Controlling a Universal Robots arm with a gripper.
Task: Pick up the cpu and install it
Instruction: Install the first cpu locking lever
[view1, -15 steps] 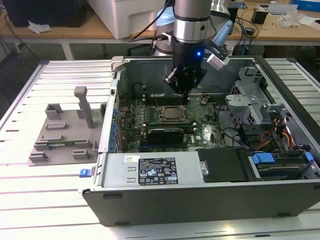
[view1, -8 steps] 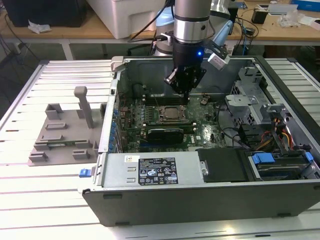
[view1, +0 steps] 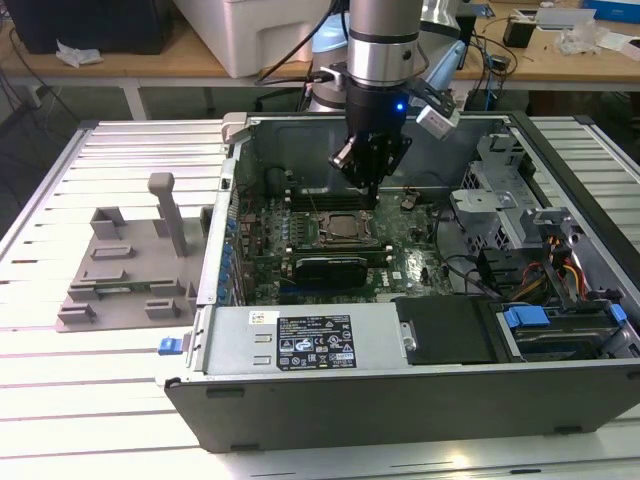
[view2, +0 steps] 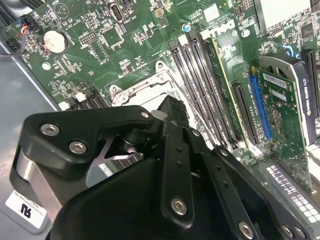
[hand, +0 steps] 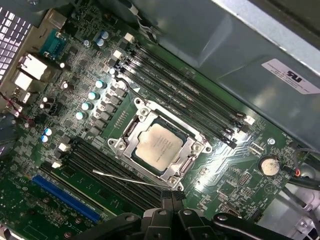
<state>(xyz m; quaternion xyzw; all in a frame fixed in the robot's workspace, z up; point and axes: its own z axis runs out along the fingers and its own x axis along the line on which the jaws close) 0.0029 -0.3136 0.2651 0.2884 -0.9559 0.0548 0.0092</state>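
One cpu (hand: 159, 146) seated in socket frame (hand: 176, 127); one gripper (view1: 368, 190) above, jaws pressed together, empty

The motherboard (hand: 100, 125) is green with thin black slots and one bright blue slot (hand: 65, 197) at seven o'clock. The cpu (hand: 159, 145) is silvery-grey. The gripper (view1: 368, 165) is black. The computer case (view1: 400, 390) is grey.

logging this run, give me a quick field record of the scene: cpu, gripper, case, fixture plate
cpu: lies flat in the socket frame on the motherboard
gripper: above the socket inside the case, apart from the cpu, holding nothing that shows
case: open, on the slatted table
fixture plate: grey, on the table at the exterior view's left of the case
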